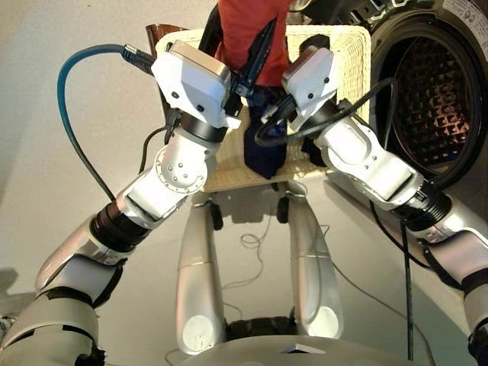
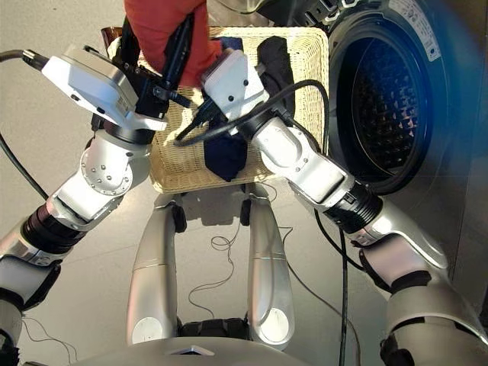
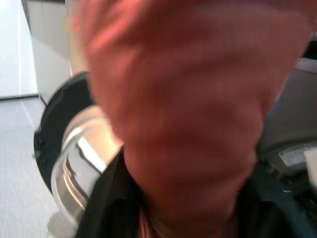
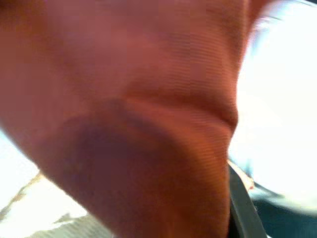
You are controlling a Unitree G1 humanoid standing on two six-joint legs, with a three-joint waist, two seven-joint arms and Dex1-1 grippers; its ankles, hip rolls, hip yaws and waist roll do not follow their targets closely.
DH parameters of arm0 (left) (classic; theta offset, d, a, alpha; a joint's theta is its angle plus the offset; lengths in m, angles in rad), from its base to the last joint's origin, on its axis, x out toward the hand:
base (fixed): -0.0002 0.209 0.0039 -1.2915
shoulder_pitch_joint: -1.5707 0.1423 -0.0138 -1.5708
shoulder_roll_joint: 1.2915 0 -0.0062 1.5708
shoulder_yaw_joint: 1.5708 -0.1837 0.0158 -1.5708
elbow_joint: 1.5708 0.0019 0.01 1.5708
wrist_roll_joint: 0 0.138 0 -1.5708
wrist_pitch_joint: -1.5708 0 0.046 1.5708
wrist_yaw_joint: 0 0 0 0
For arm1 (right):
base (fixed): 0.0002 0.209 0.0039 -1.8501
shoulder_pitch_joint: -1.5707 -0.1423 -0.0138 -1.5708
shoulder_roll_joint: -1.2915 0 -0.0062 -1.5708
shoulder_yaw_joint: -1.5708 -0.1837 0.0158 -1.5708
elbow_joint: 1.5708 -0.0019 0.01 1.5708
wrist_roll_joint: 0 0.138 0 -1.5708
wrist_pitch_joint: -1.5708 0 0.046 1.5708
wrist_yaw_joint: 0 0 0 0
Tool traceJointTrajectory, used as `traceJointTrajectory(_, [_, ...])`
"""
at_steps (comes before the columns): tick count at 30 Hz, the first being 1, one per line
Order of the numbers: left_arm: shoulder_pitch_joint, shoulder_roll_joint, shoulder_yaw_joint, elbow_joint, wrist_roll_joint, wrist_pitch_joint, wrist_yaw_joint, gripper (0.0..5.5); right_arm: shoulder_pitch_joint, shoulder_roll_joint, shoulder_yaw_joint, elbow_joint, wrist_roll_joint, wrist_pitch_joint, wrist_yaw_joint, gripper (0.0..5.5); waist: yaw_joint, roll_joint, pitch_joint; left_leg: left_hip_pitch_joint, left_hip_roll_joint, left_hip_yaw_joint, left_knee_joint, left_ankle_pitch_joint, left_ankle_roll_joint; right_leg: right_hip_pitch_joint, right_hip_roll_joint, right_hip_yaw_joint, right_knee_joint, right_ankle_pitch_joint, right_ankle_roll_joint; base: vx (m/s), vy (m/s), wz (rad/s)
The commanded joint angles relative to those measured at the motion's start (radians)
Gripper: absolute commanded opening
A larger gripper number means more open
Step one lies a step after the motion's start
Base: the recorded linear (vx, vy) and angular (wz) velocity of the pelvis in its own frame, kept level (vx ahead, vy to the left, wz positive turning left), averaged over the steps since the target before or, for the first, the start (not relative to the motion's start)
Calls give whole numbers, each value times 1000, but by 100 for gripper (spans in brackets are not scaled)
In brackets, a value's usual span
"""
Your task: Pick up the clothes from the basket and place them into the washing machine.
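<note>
The red-orange garment (image 1: 252, 30) hangs raised above the basket (image 1: 351, 65), pinched between the black fingers (image 1: 261, 47) of my left gripper (image 1: 236, 42), which is shut on it. It fills both wrist views. My right gripper (image 1: 290, 57) is pressed against the same cloth from the right, its tip buried behind it. A navy blue garment (image 1: 263, 152) lies in the basket toward its near rim, and a black one (image 2: 274, 61) lies at the far right of the basket. To the right, the washing machine (image 1: 457, 30) stands open, showing its steel drum (image 1: 427, 91).
The basket rests just in front of me. A dark brown object (image 1: 162, 33) pokes out behind the basket's left corner. A blue cable (image 1: 67, 107) loops off my left wrist. Thin wires (image 1: 252, 244) lie on the floor.
</note>
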Motion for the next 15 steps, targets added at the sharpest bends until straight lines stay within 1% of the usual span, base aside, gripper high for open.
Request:
traceJointTrajectory(1, [-1,-33,18,-110,52,-64,17,550,9,21,-100,-33,-103,-97,-104,0,-2,62,-12,6,28,-27,35,-48,-60,10,-44,77,-44,-17,104,0,0,0])
traceJointTrajectory(2, [-2,-41,16,-103,50,-68,20,550,23,38,-116,-14,-128,-106,-138,0,-1,67,-12,1,27,-27,36,-48,-60,8,-44,77,-43,-18,104,0,0,0])
traceJointTrajectory(4, [-3,-51,9,-86,50,-73,22,550,48,61,-141,37,-194,-94,-183,0,0,77,-12,-7,27,-25,42,-50,-57,1,-44,77,-41,-20,103,0,0,0])
traceJointTrajectory(5, [-6,-58,3,-78,51,-74,24,550,55,79,-150,60,-184,-105,-202,0,1,82,-12,-10,26,-25,45,-52,-56,-2,-44,79,-39,-21,103,0,0,0])
traceJointTrajectory(7, [-9,-64,-2,-77,53,-75,26,550,62,94,-162,101,-175,-104,-220,0,3,87,-12,-14,26,-24,46,-53,-55,-8,-44,79,-37,-22,103,0,0,0])
traceJointTrajectory(8, [-9,-64,-3,-77,53,-75,27,550,62,95,-162,102,-175,-104,-220,0,4,87,-12,-15,26,-25,47,-53,-55,-8,-44,79,-37,-22,103,0,0,0])
traceJointTrajectory(9, [-13,-69,-14,-72,58,-74,27,550,61,99,-173,155,-208,-100,-253,0,6,94,-12,-19,25,-25,50,-54,-54,-13,-44,80,-31,-24,102,0,0,0])
traceJointTrajectory(13, [-30,-76,-25,-66,60,-85,27,550,59,106,-207,268,-254,-88,-332,0,6,103,-12,-22,23,-26,51,-54,-53,-16,-43,83,-25,-28,103,0,0,0])
traceJointTrajectory(14, [-30,-76,-26,-65,60,-85,27,550,58,107,-207,269,-254,-88,-333,0,6,103,-12,-23,23,-27,52,-55,-53,-17,-43,83,-25,-28,103,0,0,0])
traceJointTrajectory(15, [-36,-87,-31,-65,64,-89,32,550,63,109,-221,313,-264,-94,-362,0,6,108,-12,-23,21,-28,50,-54,-53,-17,-44,84,-26,-28,104,0,0,0])
